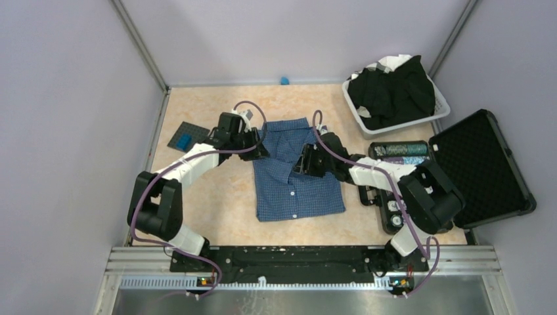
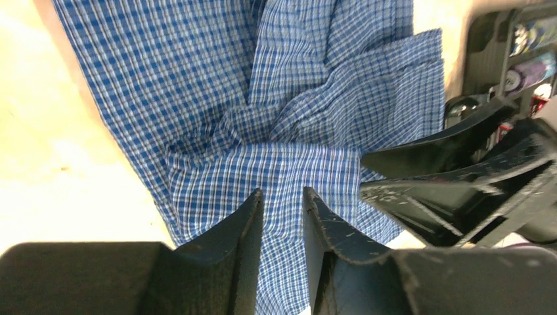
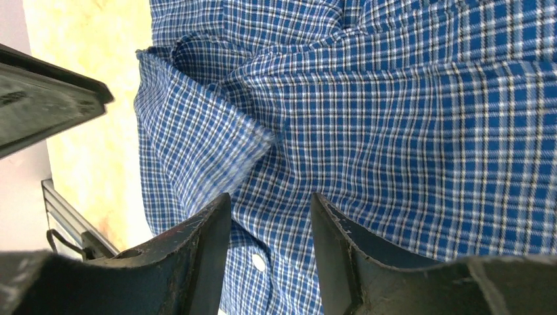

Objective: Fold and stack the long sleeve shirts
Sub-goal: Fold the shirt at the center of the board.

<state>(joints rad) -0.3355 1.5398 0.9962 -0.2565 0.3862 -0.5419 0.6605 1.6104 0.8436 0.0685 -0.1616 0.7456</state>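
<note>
Lying mid-table, the blue fine-checked button-up shirt (image 1: 299,190) runs lengthwise far to near. The left gripper (image 1: 261,149) sits at its far-left edge, fingers nearly together, grip unclear. The right gripper (image 1: 303,161) hovers over its middle, fingers apart. Bare beige tabletop (image 1: 217,197) lies leftward.

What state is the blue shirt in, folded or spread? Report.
Partly folded: the blue shirt lies as a compact rectangle, no sleeves spread out, layers overlapping.

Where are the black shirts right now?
In the overhead view the black shirts are piled in a white basket at the table's far right corner, behind the open black case.
</note>
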